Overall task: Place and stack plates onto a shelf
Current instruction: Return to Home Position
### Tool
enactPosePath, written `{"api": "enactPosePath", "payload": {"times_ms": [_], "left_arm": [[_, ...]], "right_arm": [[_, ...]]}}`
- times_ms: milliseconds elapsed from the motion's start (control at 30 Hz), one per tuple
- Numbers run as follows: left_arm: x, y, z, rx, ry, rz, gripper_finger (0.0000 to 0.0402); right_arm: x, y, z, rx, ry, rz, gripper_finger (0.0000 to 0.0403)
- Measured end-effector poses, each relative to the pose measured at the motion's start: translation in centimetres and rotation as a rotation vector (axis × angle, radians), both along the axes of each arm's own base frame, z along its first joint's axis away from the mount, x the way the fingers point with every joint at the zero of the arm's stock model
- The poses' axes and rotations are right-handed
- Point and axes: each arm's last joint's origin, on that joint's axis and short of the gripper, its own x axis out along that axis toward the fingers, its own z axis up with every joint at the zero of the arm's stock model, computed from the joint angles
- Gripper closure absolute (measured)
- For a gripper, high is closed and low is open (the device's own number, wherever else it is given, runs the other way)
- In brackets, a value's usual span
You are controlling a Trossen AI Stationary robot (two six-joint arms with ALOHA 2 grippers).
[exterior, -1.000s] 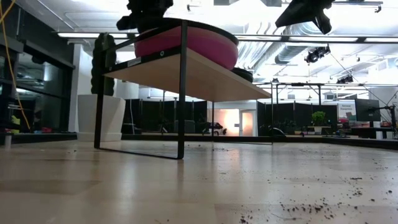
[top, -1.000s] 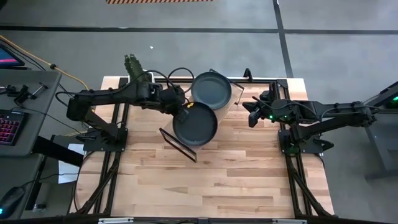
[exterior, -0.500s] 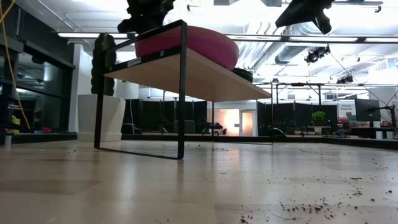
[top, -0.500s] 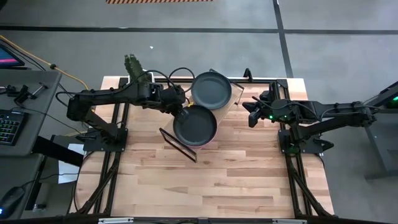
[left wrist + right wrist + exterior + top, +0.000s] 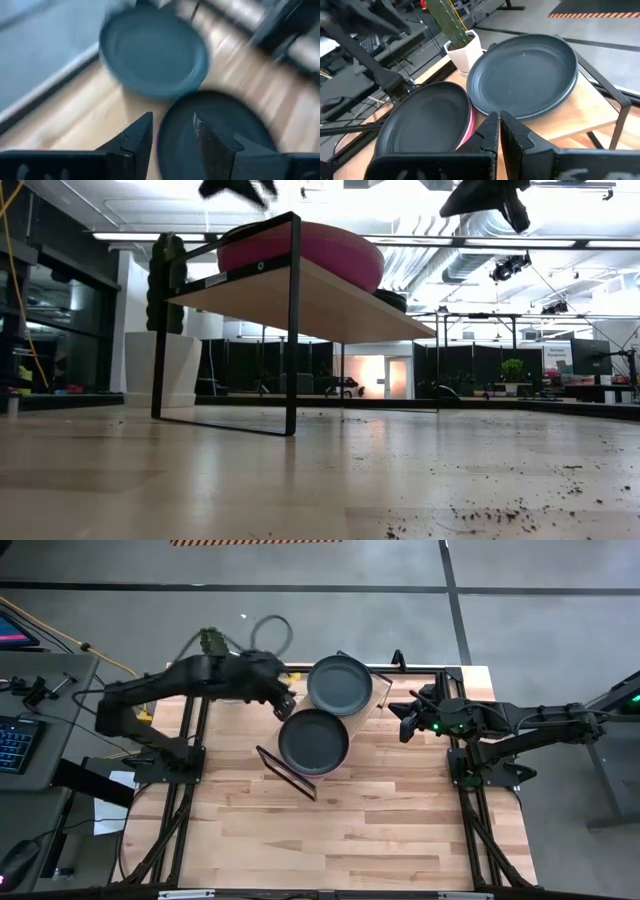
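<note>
The shelf (image 5: 377,692) stands at the table's far middle on its wire legs (image 5: 293,330). On it, a black plate (image 5: 313,740) lies on a magenta plate (image 5: 310,248), whose pink rim (image 5: 469,124) shows under it. Beside them sits a dark teal plate (image 5: 339,685). My left gripper (image 5: 171,132) hangs open above the black plate's far-left rim, clear of it, and shows in the high view (image 5: 285,700). To the right of the shelf my right gripper (image 5: 499,125) waits shut, holding nothing; the high view shows it too (image 5: 405,726).
A white pot with a cactus (image 5: 461,46) stands on the table behind the shelf's left end (image 5: 165,330). The near half of the wooden tabletop (image 5: 350,830) is bare. A desk with a keyboard (image 5: 15,745) lies beyond the table's left edge.
My left gripper has opened and let go of the black plate's rim. It has then risen. The black plate stays on the magenta plate on the shelf.
</note>
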Motion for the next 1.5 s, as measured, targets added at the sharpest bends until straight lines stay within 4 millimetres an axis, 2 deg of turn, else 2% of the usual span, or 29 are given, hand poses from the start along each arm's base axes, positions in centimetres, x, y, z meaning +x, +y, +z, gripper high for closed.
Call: {"api": "enactPosePath", "payload": {"times_ms": [100,200,400,633,800,1067,1500], "left_arm": [[-1.2,-1.3,2.1,0.086,-0.205,-0.014,0.0266],[-2.2,-3.1,2.7,0.167,-0.387,-0.067,0.0266],[-4.3,-5.8,0.8,0.235,-0.642,-0.19,0.0266],[-7.2,-5.9,-0.7,0.271,-0.699,-0.201,0.0269],[-9.0,-5.7,-3.7,0.274,-0.72,-0.183,0.0296],[-11.3,-5.6,-9.8,0.222,-0.887,-0.154,0.0395],[-15.0,-5.3,-15.8,0.125,-1.002,-0.123,0.0401]], "right_arm": [[0.0,0.0,0.1,-0.022,0.003,0.009,0.0402],[0.0,0.0,0.1,-0.019,0.002,0.009,0.0402],[0.0,0.0,0.1,-0.019,0.003,0.014,0.0402],[0.0,0.0,0.1,-0.036,0.013,0.024,0.0402],[0.0,0.0,0.1,-0.034,0.013,0.023,0.0402],[0.1,0.1,0.1,-0.019,0.009,0.069,0.0402],[0.1,0.4,-0.2,0.018,0.042,0.15,0.0402]]}}
